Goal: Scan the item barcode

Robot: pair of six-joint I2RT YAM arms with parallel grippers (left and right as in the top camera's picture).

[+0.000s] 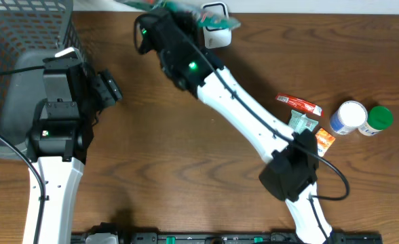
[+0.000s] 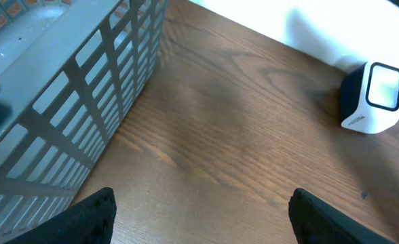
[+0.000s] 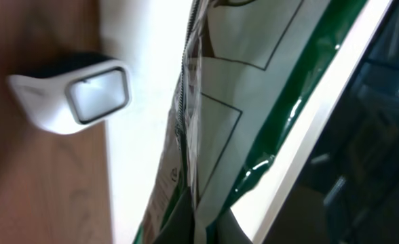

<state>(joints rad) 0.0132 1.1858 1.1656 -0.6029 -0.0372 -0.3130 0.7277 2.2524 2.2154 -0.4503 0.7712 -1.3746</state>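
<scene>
My right gripper (image 1: pixel 174 12) reaches to the table's far edge and is shut on the item, a green and white packet (image 1: pixel 186 8). In the right wrist view the packet (image 3: pixel 254 102) hangs pinched between my fingers, with my right gripper (image 3: pixel 201 220) at the bottom. The white barcode scanner (image 3: pixel 77 95) stands to its left, window toward the camera. From overhead the scanner (image 1: pixel 214 32) sits partly under the packet's right end. No barcode shows. My left gripper (image 1: pixel 112 87) is open beside the basket, nothing between its fingers (image 2: pixel 94 210). The scanner (image 2: pixel 372 98) is far ahead of it.
A grey mesh basket (image 1: pixel 23 34) fills the far left corner, its wall (image 2: pixel 84 102) close to my left gripper. At the right lie a red sachet (image 1: pixel 298 104), an orange packet (image 1: pixel 324 140), a white bottle (image 1: pixel 349 116) and a green-capped bottle (image 1: pixel 377 119).
</scene>
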